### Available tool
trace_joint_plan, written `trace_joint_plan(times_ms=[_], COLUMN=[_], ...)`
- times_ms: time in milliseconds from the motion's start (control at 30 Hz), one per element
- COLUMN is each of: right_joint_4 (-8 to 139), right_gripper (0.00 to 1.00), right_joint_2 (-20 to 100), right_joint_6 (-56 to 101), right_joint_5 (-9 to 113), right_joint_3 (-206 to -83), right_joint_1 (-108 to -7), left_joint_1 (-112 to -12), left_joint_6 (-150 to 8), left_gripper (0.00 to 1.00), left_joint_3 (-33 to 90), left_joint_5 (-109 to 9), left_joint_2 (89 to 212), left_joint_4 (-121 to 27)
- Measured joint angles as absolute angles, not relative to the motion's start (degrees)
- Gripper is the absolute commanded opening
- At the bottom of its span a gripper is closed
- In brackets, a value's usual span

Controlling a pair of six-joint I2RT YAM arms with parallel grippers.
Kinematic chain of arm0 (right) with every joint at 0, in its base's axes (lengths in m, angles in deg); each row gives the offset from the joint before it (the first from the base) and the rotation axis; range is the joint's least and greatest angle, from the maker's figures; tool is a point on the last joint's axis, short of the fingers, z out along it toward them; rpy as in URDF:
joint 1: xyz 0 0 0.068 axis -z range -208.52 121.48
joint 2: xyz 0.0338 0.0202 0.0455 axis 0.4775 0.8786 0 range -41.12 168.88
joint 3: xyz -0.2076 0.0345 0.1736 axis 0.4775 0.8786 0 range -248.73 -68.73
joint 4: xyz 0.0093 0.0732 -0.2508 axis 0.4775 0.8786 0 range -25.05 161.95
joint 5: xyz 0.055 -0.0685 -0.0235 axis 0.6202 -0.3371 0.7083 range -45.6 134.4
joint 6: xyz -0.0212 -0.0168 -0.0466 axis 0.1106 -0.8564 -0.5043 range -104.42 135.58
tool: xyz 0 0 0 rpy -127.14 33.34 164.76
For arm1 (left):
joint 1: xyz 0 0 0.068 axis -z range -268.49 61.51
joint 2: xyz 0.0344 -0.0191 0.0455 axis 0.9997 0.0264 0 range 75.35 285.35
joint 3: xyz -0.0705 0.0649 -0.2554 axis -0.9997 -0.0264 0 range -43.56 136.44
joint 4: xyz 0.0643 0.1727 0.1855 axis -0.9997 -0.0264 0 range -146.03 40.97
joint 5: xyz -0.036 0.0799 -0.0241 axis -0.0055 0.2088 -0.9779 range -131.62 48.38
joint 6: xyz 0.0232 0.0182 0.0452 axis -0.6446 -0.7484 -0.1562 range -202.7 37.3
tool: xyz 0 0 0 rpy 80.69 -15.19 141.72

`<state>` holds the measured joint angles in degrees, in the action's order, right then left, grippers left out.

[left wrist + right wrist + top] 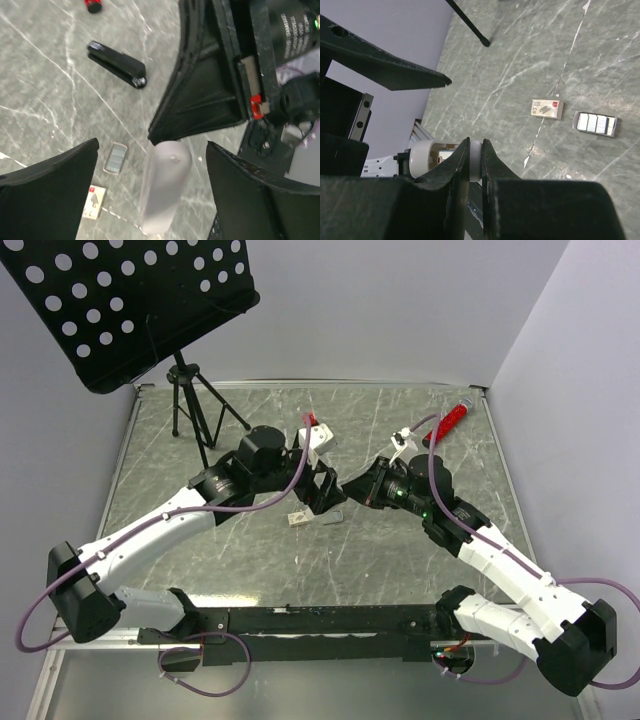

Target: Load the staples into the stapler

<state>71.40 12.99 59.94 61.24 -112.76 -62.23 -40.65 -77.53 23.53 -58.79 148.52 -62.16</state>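
1. Though central to the task, untouched: slim black stapler, closed, flat on the marbled table. Placed at 11 o'clock from the white bar in the left wrist view, well apart from both grippers. Not made out from overhead.
2. Staples, two pieces: cream cardboard box with red print, and greyish tray just beside it at its 3 o'clock, not touching. Both flat on the table, at 7 o'clock from the left gripper in the overhead view. Pale segments visible in the tray. Judged to be set out of the box so the strips can be reached.
3. White rounded bar: the item being worked on. Positioned between the left fingers. Lifted off the table.
4. Left gripper: spread wide, one finger on each side of the white bar, no contact seen. Judged to be straddling it for a grasp or to steady it.
5. Right gripper: drawn to a narrow slit, tips at the bar's 12 o'clock end. Pinching it.
6. Progress, by judgement: loading not begun. Stapler shut, staples ungrasped, both grippers occupied at the white bar.
7. Bystanders: red cylinder at 1 o'clock on the table; perforated music stand at 11 o'clock.
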Motion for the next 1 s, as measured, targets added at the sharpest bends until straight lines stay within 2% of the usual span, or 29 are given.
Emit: trace_joint_plan(times_ms=[233,400,567,600,700,733,800,833,900,1000], right_joint_4=[73.44,74.42,74.92,74.97,75.34,75.34,75.69,75.80,75.58,74.97], right_gripper=[0.00,0.00,0.00,0.00,0.00,0.00,0.00,0.00,0.00,0.00], right_joint_2=[13.14,13.27,13.42,13.49,13.69,13.77,14.06,14.12,14.10,13.97], right_joint_6=[58.71,57.86,57.56,57.47,57.29,57.21,57.03,57.07,57.32,58.19], right_joint_5=[60.39,59.69,58.95,58.88,58.77,58.42,57.92,57.79,57.48,58.01], right_joint_3=[-113.04,-114.11,-114.84,-114.84,-114.92,-114.95,-115.36,-115.45,-115.49,-115.49], right_joint_1=[-62.52,-62.80,-62.89,-62.89,-62.91,-62.96,-63.02,-63.02,-63.04,-63.02], left_joint_1=[-40.72,-40.72,-40.72,-40.72,-40.74,-40.72,-40.41,-40.28,-40.28,-40.35], left_joint_6=[-79.71,-80.15,-80.39,-80.50,-80.70,-80.83,-81.22,-81.55,-81.70,-81.68], left_gripper=[0.76,0.75,0.66,0.63,0.40,0.27,0.19,0.09,0.01,0.01], left_joint_3=[26.92,27.53,27.53,27.53,27.53,27.53,27.53,27.51,27.14,24.65], left_joint_5=[-62.81,-63.20,-62.94,-62.83,-62.68,-62.90,-63.16,-63.12,-62.74,-62.11], left_joint_2=[151.03,152.28,152.74,152.82,153.00,153.00,152.96,152.87,152.45,150.05], left_joint_4=[-67.23,-68.52,-69.04,-69.11,-69.48,-69.50,-69.39,-69.32,-68.71,-66.55])
